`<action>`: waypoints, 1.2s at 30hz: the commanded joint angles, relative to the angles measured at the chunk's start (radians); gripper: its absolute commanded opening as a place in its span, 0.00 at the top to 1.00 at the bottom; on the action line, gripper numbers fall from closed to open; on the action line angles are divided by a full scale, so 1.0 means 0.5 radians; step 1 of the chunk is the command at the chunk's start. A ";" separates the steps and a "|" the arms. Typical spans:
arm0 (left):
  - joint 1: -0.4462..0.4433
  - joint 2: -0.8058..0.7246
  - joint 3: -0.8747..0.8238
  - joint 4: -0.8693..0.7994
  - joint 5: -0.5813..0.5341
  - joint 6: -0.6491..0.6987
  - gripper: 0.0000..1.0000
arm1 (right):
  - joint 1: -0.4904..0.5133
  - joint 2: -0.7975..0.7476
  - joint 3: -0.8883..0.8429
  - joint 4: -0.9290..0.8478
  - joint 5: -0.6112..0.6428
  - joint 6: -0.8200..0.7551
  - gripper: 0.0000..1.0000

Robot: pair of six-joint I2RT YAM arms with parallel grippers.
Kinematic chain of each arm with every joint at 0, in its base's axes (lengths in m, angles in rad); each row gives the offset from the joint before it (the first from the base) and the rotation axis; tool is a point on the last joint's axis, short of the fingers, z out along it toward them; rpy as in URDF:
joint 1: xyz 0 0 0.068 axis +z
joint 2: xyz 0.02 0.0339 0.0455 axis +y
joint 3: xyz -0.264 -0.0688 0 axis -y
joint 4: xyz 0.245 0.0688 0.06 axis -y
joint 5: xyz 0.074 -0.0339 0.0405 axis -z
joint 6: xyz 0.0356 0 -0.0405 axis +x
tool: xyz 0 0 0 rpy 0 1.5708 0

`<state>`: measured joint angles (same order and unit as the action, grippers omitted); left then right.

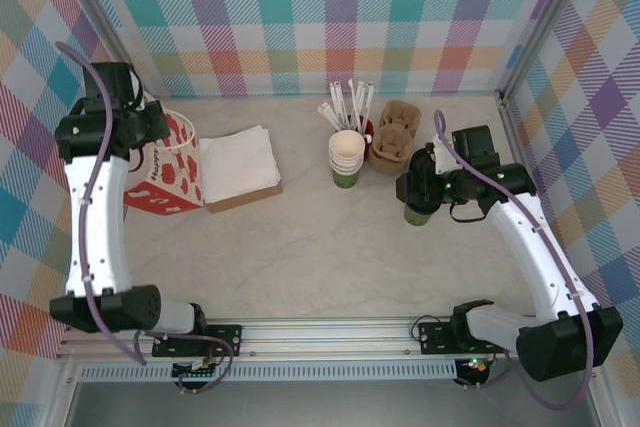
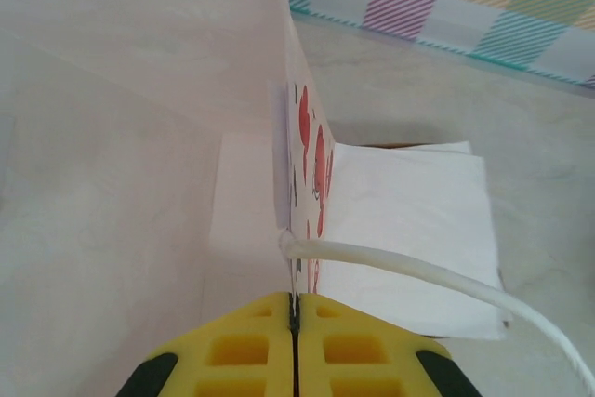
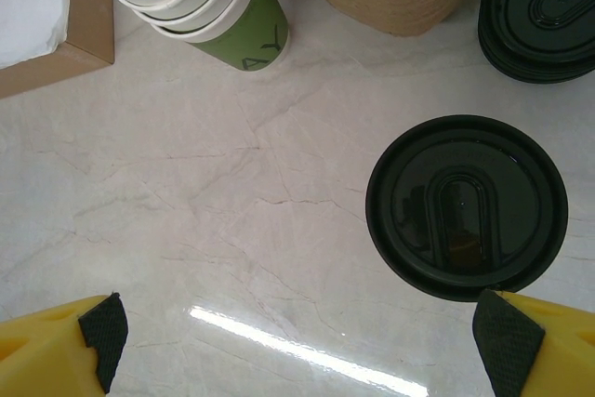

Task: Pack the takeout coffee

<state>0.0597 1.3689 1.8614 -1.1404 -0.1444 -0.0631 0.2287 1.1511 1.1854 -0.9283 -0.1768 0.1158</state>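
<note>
Standing near the takeout coffee [image 1: 417, 214]: cup stack [image 1: 346, 157], holders [image 1: 392, 144], lids [image 3: 544, 11]; paper bag [image 1: 175, 175] apart.

Top camera: high at the near edge, looks down on the whole desk [image 1: 320, 257]. Wrist cameras: close, downward. Napkins [image 2: 409, 220] appear in all three.

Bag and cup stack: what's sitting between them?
White napkins lie between the bag and the cup stack, seen in the top view.
</note>
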 commanded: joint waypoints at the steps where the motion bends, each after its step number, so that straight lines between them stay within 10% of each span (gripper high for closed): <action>1: -0.188 -0.157 0.017 -0.160 -0.182 -0.099 0.96 | -0.006 0.026 0.025 0.007 -0.011 0.023 0.03; 19: -1.655 -0.061 0.162 -0.524 -0.438 -0.718 1.00 | -0.006 0.088 0.059 -0.043 0.101 0.038 0.03; 36: -2.006 0.357 0.018 -0.284 -0.244 -0.962 0.99 | -0.006 0.133 0.073 -0.075 0.163 0.027 0.03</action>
<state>-0.9272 1.5433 1.8965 -1.3338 -0.2871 -0.5171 0.2287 1.2037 1.1862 -0.9485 -0.1085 0.1230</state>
